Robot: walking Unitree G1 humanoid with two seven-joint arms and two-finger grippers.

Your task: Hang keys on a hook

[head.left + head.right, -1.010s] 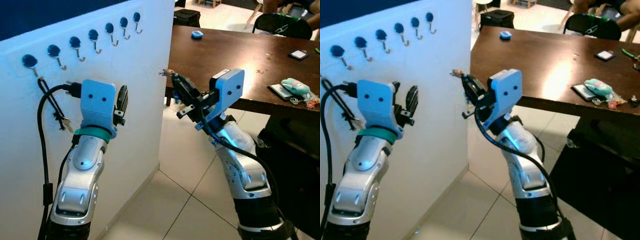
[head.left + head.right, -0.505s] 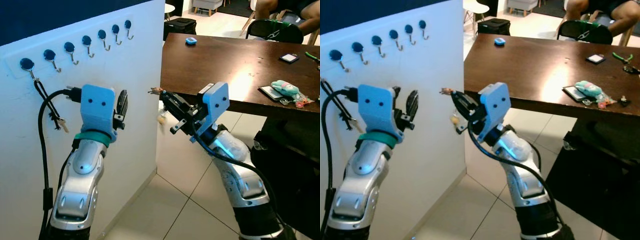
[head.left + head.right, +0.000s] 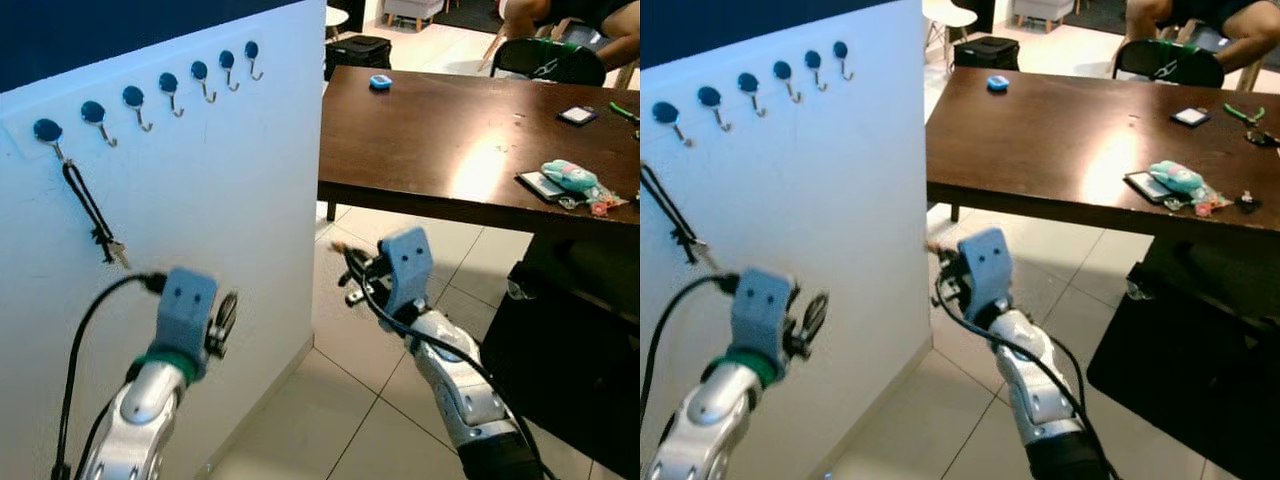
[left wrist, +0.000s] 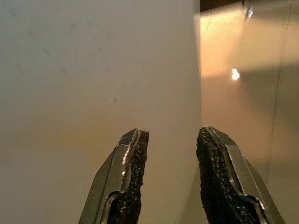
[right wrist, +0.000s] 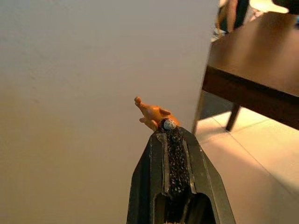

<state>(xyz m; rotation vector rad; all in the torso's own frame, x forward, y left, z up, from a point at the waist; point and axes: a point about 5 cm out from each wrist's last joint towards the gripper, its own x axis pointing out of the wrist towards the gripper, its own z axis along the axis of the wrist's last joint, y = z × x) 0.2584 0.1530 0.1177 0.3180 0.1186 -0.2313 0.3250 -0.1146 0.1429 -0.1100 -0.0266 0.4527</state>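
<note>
Orange charm [image 5: 152, 112] half-hidden by shut right fingers [image 5: 174, 154]

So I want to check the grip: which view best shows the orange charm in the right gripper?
The right wrist view: the orange charm sticks out past the shut fingertips of the right gripper, close and sharp. Both eye views show it as a small blur.

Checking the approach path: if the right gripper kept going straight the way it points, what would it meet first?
Probably the white wall panel. The right gripper, shut on a small orange key charm, points at its bare face near the edge, well below the hooks; depth is unclear.
</note>
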